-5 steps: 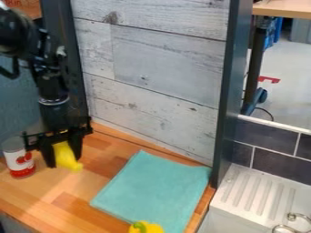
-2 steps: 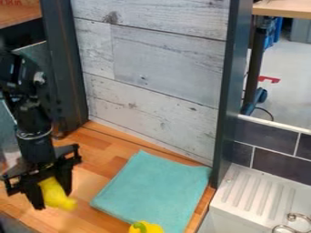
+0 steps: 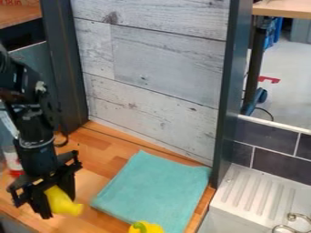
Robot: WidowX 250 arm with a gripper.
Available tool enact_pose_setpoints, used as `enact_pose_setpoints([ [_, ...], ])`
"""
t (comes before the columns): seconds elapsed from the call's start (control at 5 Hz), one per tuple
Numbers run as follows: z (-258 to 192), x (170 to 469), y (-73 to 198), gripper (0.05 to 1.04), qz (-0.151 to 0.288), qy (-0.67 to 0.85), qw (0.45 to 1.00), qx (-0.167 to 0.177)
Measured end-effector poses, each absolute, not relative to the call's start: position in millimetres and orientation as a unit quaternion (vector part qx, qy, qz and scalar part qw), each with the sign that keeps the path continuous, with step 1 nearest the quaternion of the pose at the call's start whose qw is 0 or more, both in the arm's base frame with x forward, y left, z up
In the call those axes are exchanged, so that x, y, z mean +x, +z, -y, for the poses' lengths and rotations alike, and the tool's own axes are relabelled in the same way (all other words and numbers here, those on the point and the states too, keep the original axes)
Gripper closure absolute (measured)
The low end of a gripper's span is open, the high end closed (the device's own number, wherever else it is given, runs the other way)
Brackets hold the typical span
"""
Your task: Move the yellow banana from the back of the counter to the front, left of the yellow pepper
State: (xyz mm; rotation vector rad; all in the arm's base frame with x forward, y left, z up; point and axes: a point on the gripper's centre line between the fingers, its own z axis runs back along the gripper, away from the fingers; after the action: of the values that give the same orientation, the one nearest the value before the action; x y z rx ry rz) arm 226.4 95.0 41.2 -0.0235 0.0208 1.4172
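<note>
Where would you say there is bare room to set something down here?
The counter is open between the claw and the towel, back to the plank wall; the towel's middle is bare. Crowded: the left, around the yellow toy and can, and the near edge, by the yellow pepper.

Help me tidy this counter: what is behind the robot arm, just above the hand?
A can with a red-and-white label stands on the wooden counter, its left part in view beside the arm. The arm hides the rest, and anything else behind it.
</note>
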Motion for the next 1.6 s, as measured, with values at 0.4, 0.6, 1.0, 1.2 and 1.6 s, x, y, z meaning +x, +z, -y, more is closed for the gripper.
enact_pose_setpoints([
  [0.4,-88.6,203.3,9.9,0.487,-0.058,0.666,0.743,0.016],
  [0.6,-86.0,205.3,6.2,0.487,-0.059,0.667,0.743,0.013],
  [1.0,-81.0,225.1,7.9,0.487,-0.037,0.676,0.736,-0.01],
  [1.2,-78.9,229.9,4.5,0.487,-0.04,0.681,0.731,-0.009],
  [1.6,-79.2,230.1,0.2,0.488,-0.046,0.691,0.722,-0.006],
])
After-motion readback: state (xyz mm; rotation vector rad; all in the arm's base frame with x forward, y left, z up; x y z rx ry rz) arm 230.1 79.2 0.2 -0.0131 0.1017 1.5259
